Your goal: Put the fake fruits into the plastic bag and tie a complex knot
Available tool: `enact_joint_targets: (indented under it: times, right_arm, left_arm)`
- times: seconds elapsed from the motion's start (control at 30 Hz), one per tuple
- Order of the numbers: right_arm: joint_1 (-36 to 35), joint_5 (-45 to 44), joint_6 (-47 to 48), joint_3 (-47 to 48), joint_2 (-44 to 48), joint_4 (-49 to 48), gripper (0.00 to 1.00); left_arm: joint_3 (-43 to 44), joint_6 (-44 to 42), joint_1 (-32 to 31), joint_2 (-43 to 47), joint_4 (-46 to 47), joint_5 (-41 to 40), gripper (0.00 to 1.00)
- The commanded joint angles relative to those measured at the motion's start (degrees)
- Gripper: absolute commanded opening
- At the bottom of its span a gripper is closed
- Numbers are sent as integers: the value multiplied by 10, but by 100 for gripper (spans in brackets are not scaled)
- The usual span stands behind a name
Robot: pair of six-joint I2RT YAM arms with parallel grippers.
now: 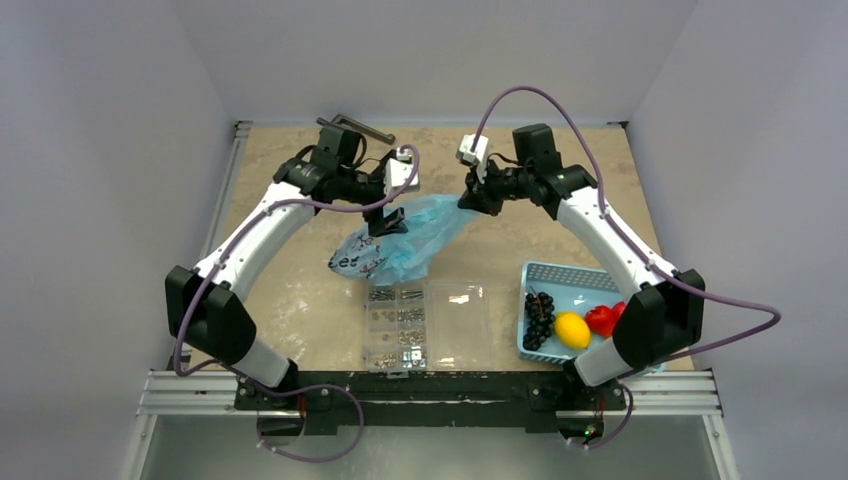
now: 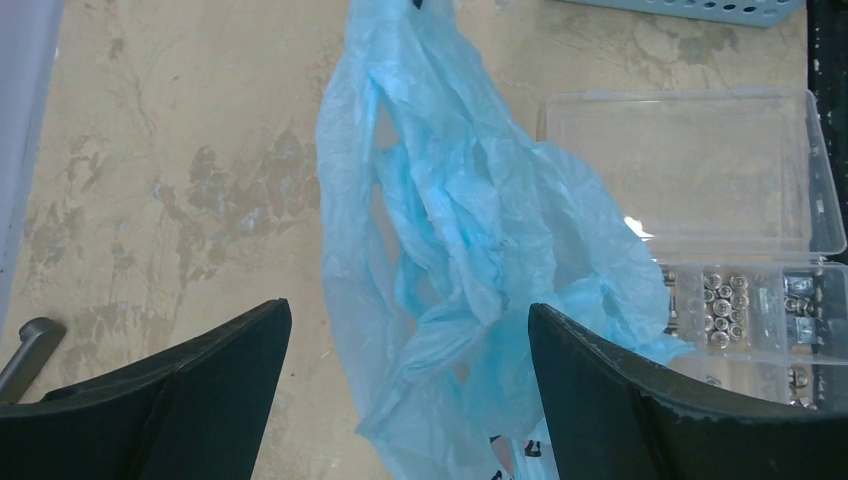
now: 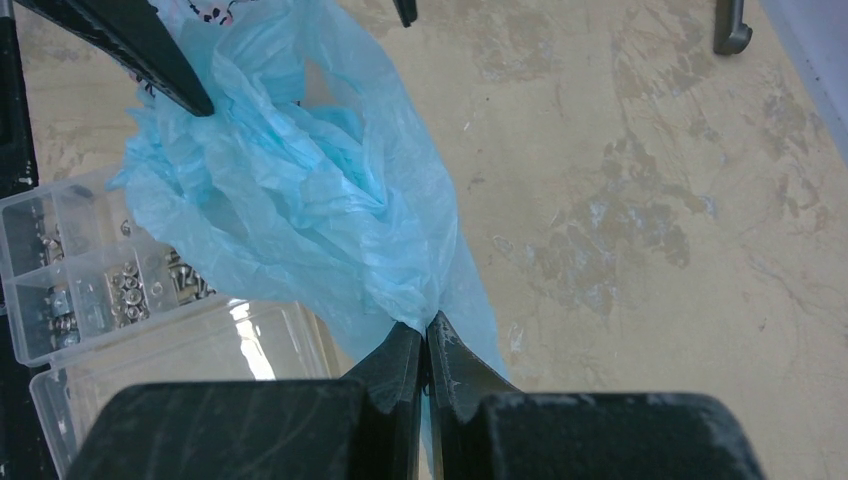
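Observation:
The light-blue plastic bag (image 1: 405, 245) lies crumpled in the middle of the table, its printed end toward the left. My right gripper (image 1: 470, 195) is shut on the bag's right edge (image 3: 425, 310) and holds it up. My left gripper (image 1: 385, 220) is open, its fingers (image 2: 600, 390) spread on either side of the bag's folds (image 2: 470, 260). The fruits sit in the blue basket (image 1: 560, 275) at the right: the dark grape bunch (image 1: 538, 318), the yellow lemon (image 1: 572, 330) and a red fruit (image 1: 603, 318). No knot shows.
A clear compartment box of screws (image 1: 400, 325) with its lid (image 1: 455, 320) open lies just in front of the bag; it also shows in the left wrist view (image 2: 740, 300). A dark metal tool (image 1: 355, 127) lies at the table's far edge.

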State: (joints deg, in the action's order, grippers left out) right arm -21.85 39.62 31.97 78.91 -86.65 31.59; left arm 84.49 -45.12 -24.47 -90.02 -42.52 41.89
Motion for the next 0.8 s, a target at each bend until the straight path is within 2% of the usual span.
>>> enact_joint_targets:
  times: [0.0, 0.1, 0.2, 0.23, 0.33, 0.47, 0.57, 0.67, 0.73, 0.77]
  right_arm:
    - [-1, 7, 2, 37, -7, 14, 0]
    - [-1, 28, -1, 42, -7, 19, 0]
    - [-1, 52, -1, 41, -7, 31, 0]
    - [-1, 57, 0, 40, -8, 36, 0]
    - [0, 46, 7, 37, -15, 50, 0]
    - [16, 20, 46, 32, -27, 82, 0]
    - [42, 13, 85, 34, -40, 114, 0]
    - [59, 9, 111, 47, -51, 141, 0]
    - [60, 12, 118, 57, -55, 149, 0]
    - [60, 15, 116, 65, -57, 149, 0]
  left_arm:
    - [-27, 7, -15, 51, 34, 23, 89]
    - [-51, -6, -34, 44, 76, -44, 85]
    - [-69, -2, -46, 39, 134, -93, 73]
    - [-69, 1, -49, 39, 144, -103, 66]
    - [-68, 42, -47, 57, 173, -120, 35]
    - [-88, 138, 15, 115, 177, -12, 0]
    - [-105, 272, 87, 138, 219, 20, 0]
    - [-117, 407, 162, 125, 283, 7, 0]
    - [-126, 508, 193, 109, 328, -5, 0]
    - [-126, 533, 197, 100, 337, 6, 0]
